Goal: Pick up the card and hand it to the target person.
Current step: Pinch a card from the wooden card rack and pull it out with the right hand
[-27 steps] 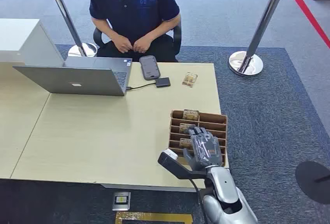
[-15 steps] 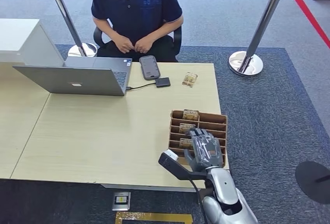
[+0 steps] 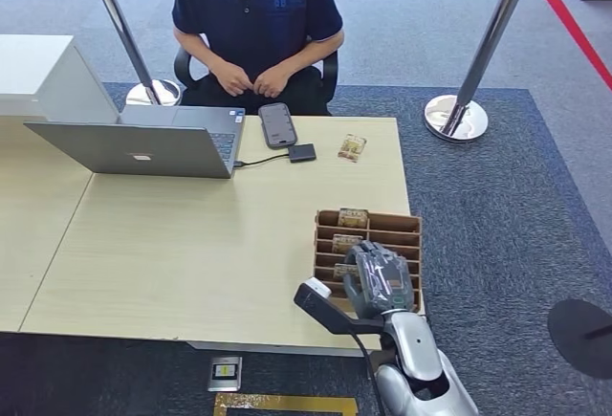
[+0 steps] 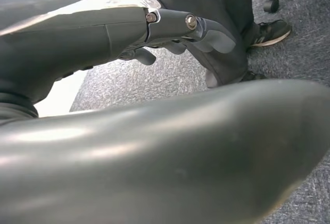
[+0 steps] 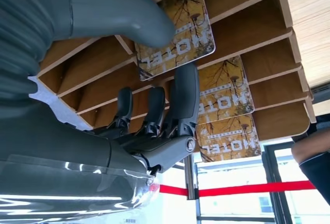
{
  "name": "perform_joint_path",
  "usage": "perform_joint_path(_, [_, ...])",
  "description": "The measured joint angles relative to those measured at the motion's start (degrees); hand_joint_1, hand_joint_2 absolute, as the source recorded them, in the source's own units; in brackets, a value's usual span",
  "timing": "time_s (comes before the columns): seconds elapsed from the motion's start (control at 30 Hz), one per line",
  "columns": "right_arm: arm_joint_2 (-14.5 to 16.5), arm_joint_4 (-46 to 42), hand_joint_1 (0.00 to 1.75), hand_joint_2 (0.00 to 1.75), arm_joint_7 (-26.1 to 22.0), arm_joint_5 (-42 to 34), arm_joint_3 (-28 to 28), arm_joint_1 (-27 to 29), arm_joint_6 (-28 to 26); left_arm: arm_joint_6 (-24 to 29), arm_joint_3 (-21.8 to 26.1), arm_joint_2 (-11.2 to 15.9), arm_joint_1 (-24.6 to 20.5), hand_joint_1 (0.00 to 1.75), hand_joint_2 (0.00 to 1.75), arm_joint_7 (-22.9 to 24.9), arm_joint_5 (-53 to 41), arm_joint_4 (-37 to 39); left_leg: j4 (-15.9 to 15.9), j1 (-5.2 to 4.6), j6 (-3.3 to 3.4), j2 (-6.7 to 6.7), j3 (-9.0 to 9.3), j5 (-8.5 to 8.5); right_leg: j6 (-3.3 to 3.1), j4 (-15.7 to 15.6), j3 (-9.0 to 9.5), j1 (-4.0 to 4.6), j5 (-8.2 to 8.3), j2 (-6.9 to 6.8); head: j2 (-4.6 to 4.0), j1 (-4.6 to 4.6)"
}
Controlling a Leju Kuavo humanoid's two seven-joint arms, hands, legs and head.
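Three cards: you see them standing in the slots of the brown card rack point(image 3: 389, 225), each printed "HOTEL"; a fourth, loose card point(image 3: 351, 147) lies flat on the table's far side, near the person.
Laptop point(image 3: 144, 143): open at the table's left, its back toward you.
Table point(image 3: 181, 244): pale wood; the rack sits at its near right corner.
Phone point(image 3: 277, 124): lies face up beside the laptop, just in front of the person point(image 3: 256, 14), with a small dark box point(image 3: 301, 152) next to it.
Right hand point(image 3: 379, 277): poised over the rack's nearest slots, fingers bent down into them.
Fingers point(image 5: 183, 98): in the right wrist view you see them curled toward the nearest card point(image 5: 175, 31), the thumb lying across that card's upper edge; whether the card is truly pinched cannot be told.
Left hand point(image 4: 175, 28): seen in its wrist view above grey carpet, fingers loosely extended and holding nothing.
Stanchion base point(image 3: 456, 117): on the carpet beyond the table's right end.
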Motion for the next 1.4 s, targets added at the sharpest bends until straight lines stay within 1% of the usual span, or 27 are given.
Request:
perform_joint_path(0.27, [0.2, 0.1, 0.95, 1.75, 0.0, 0.2, 0.0, -0.1, 0.1, 0.0, 0.0, 0.0, 0.0, 0.00, 0.00, 0.0, 0.1, 0.0, 0.0, 0.00, 0.00, 0.00, 0.00, 0.00, 0.00, 0.0, 0.00, 0.00, 0.00, 0.00, 0.00, -0.01])
perform_joint_path(0.33, [0.2, 0.1, 0.97, 1.75, -0.1, 0.3, 0.0, -0.2, 0.2, 0.0, 0.0, 0.0, 0.0, 0.00, 0.00, 0.0, 0.1, 0.0, 0.0, 0.00, 0.00, 0.00, 0.00, 0.00, 0.00, 0.0, 0.00, 0.00, 0.00, 0.00, 0.00, -0.01])
perform_joint_path(0.4, [0.2, 0.3, 1.03, 1.75, -0.1, 0.2, 0.0, -0.3, 0.2, 0.0, 0.0, 0.0, 0.0, 0.00, 0.00, 0.0, 0.1, 0.0, 0.0, 0.00, 0.00, 0.00, 0.00, 0.00, 0.00, 0.0, 0.00, 0.00, 0.00, 0.00, 0.00, -0.01])
perform_joint_path(0.47, [0.2, 0.4, 1.16, 1.75, -0.2, 0.2, 0.0, -0.4, 0.2, 0.0, 0.0, 0.0, 0.0, 0.00, 0.00, 0.0, 0.0, 0.0, 0.0, 0.00, 0.00, 0.00, 0.01, 0.00, 0.00, 0.0, 0.00, 0.00, 0.00, 0.00, 0.00, -0.01])
perform_joint_path(0.6, [0.2, 0.6, 1.63, 1.75, -0.5, -0.1, 0.0, -0.6, 0.0, 0.0, 0.0, 0.0, 0.0, 0.00, 0.00, 0.0, -0.1, 0.0, 0.0, 0.00, 0.00, 0.00, 0.01, 0.00, 0.00, 0.0, 0.00, 0.00, 0.00, 0.00, 0.00, -0.01])
perform_joint_path(0.63, [0.2, 0.6, 1.69, 1.75, -0.7, -0.2, 0.0, -0.6, -0.1, 0.0, 0.0, 0.0, 0.0, 0.00, 0.00, 0.0, -0.1, 0.0, 0.0, 0.00, 0.00, 0.00, 0.01, 0.00, 0.00, 0.0, 0.00, 0.00, 0.00, 0.00, 0.00, -0.01])
perform_joint_path(0.67, [0.2, 0.7, 1.71, 1.75, -0.8, -0.2, 0.0, -0.6, -0.2, 0.0, 0.0, 0.0, 0.0, 0.00, 0.00, 0.0, -0.1, 0.0, 0.0, 0.00, 0.00, 0.00, 0.01, 0.00, 0.00, 0.0, 0.00, 0.00, 0.00, 0.00, 0.00, -0.01])
perform_joint_path(1.4, [0.1, -0.3, 1.70, 1.75, -1.0, -0.1, -0.1, -0.4, -1.3, 0.2, 0.0, 0.0, 0.0, 0.00, 0.00, -0.4, 0.1, 0.0, 0.0, 0.00, 0.00, 0.00, 0.01, 0.00, 0.00, 0.0, 0.00, 0.00, 0.00, 0.00, 0.00, -0.01])
